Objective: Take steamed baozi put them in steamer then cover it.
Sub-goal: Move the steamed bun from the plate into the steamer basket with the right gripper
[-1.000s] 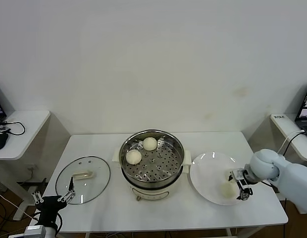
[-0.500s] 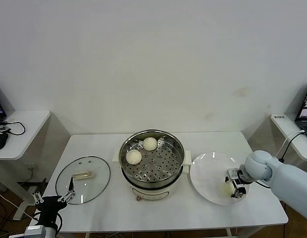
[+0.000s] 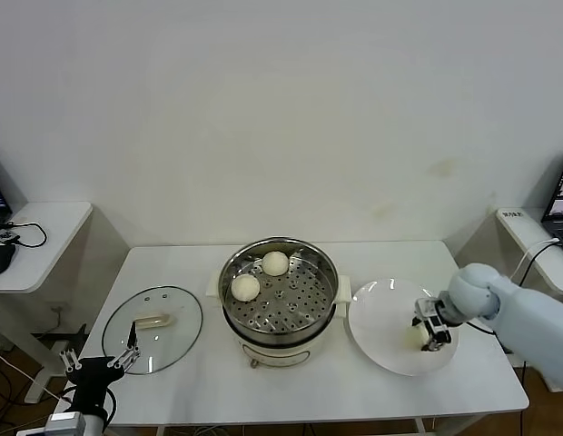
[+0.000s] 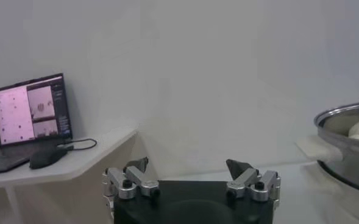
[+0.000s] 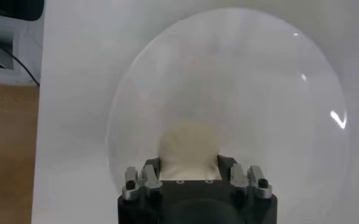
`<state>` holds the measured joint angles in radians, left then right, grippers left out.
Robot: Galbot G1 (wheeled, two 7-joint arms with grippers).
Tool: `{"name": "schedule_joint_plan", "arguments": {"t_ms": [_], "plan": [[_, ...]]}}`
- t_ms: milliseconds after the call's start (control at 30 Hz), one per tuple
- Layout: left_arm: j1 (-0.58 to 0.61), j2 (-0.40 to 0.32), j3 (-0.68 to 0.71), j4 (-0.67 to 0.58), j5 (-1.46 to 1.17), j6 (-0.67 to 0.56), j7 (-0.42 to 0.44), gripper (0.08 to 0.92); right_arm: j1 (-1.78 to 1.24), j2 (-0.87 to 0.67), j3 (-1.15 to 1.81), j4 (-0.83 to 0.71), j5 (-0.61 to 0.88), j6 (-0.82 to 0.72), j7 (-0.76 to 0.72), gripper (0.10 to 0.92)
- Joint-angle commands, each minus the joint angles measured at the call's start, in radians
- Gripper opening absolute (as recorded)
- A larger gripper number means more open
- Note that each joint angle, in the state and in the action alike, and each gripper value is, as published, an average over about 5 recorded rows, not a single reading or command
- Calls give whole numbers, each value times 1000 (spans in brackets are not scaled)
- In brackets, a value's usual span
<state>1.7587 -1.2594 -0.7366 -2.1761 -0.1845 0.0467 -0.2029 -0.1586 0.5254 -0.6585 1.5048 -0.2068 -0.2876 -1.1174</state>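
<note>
right gripper [image 3: 426, 334] closer round baozi [image 5: 189, 143] (on plate [image 3: 381, 313])

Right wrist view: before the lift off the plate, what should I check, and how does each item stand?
1. Right tool straddles the baozi: ok.
2. Fingers firmly clamped on it: cannot tell.
3. Baozi sits alone on the plate: ok.
4. Steamer uncovered, with room beside its two buns: ok.
5. Cover lies aside on the table: ok.
6. Left tool parked open at the table's near-left corner, away from the path: ok.
</note>
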Motion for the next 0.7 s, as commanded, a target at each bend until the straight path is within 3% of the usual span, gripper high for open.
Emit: {"name": "schedule_joint_plan", "arguments": {"t_ms": [33,367,700], "plan": [[-1,1,2,-2,-1,-1,0,823,342,-6,-96,2,133,-4,-24,594],[-8,13,5,-5,-9,-1,-1,823,733,164,-289,-24,296,-17,-16,596],[-15,10,7,0,-9,0,-1,823,792,369,-437,57,407,-15,32,600]]}}
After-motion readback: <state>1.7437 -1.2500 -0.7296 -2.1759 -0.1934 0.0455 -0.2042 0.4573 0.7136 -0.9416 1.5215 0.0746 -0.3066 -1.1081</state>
